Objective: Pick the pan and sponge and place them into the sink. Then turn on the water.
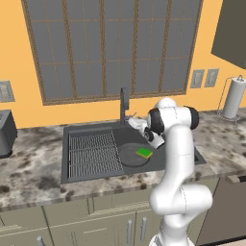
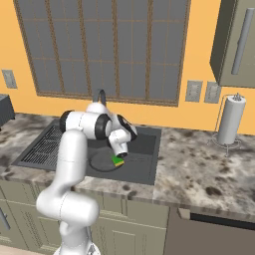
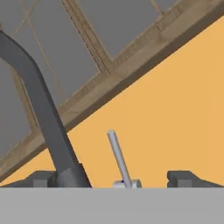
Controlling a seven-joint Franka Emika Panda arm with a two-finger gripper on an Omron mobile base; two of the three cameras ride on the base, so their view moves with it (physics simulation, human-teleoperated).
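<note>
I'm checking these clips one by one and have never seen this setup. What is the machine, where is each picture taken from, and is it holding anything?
It is a white robot arm on a wheeled base in a rendered kitchen. Two pictures come from cameras behind it, left and right. They show the sink with the pan in it and the green sponge on the pan. The third looks along the gripper, which is open and empty, facing the faucet and its thin lever. No water is seen running.
</note>
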